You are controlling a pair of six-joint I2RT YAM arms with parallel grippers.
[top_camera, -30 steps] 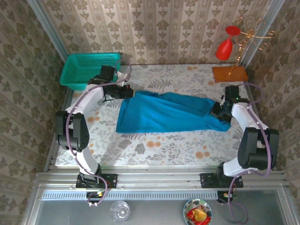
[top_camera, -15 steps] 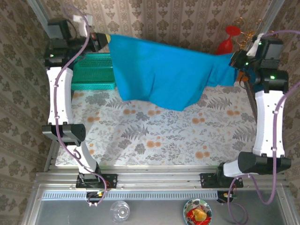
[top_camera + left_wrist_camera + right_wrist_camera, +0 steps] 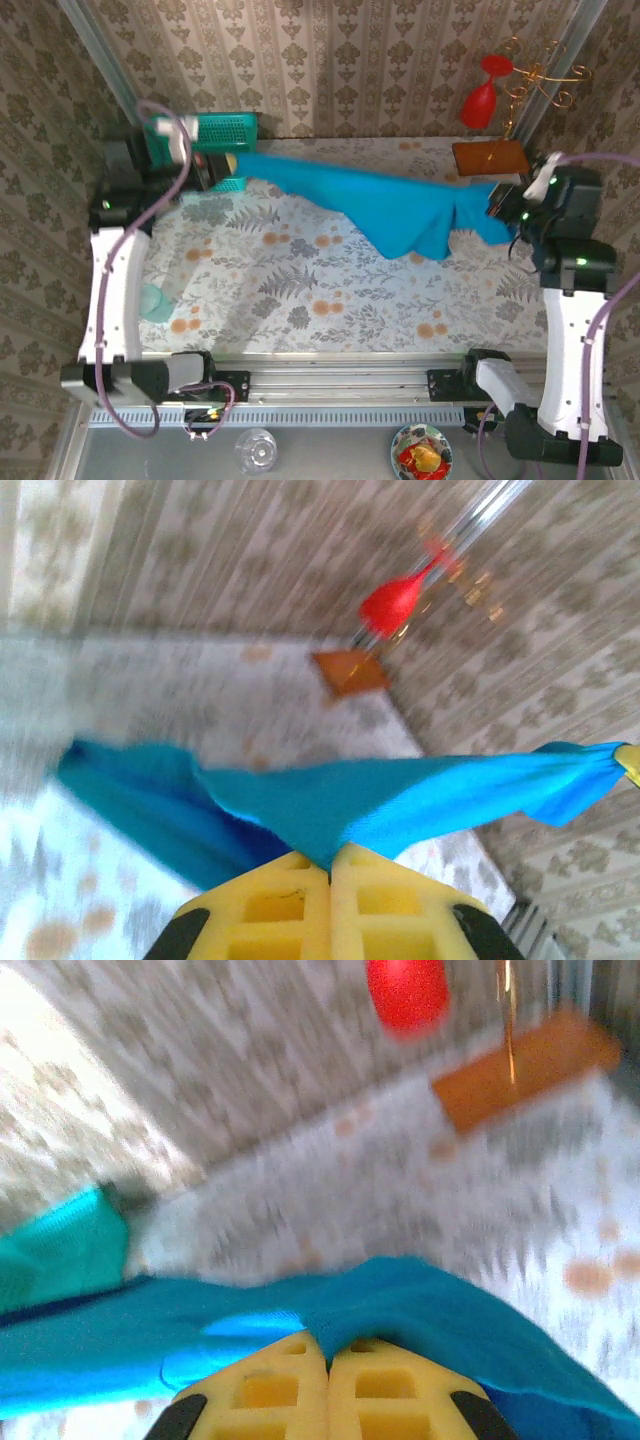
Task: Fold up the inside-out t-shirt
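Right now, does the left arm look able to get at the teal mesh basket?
Probably yes for reach: the left gripper is up higher than the basket, nothing between them. But it is shut on the t-shirt, stretched across to the right gripper, so it must let go first.

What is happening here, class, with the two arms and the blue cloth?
The left gripper and the right gripper are each shut on one end of the inside-out t-shirt, holding it stretched between them above the floral table. Its middle sags lower. The left end is up higher than the teal basket. No fold shows yet.
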